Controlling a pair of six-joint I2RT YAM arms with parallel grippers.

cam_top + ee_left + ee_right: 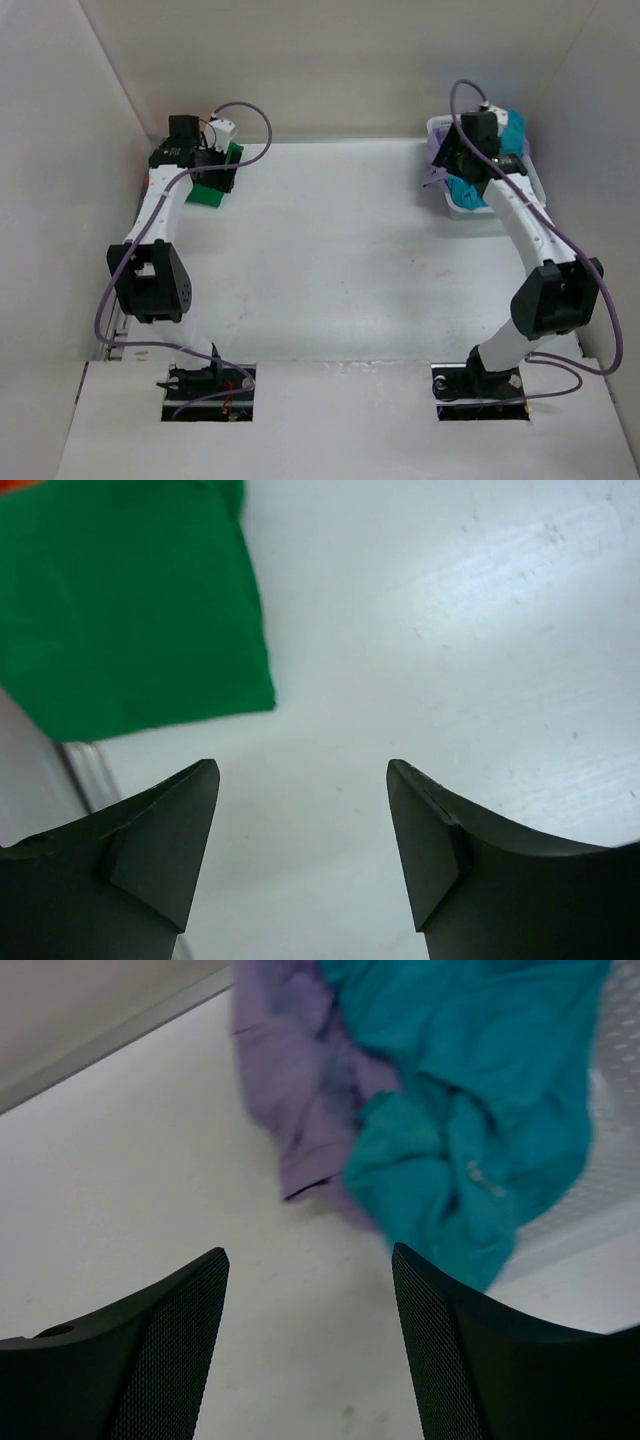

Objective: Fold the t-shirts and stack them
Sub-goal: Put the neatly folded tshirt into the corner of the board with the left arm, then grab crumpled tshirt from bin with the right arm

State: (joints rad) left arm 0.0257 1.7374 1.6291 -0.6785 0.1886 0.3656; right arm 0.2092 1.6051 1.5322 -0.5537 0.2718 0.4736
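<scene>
A folded dark green t-shirt (212,190) lies at the far left corner of the table; in the left wrist view the green t-shirt (130,610) has a sliver of orange t-shirt (20,485) behind it. My left gripper (303,780) is open and empty, just off the green shirt's corner. The teal t-shirt (480,1110) and the lavender t-shirt (300,1070) hang crumpled out of the white basket (610,1160) at the far right. My right gripper (310,1260) is open and empty over bare table just before them. The right arm hides most of both shirts in the top view.
The white lattice basket (535,185) stands at the far right by the wall. White walls enclose the table at the back and both sides. The arm bases sit in cut-outs at the near edge.
</scene>
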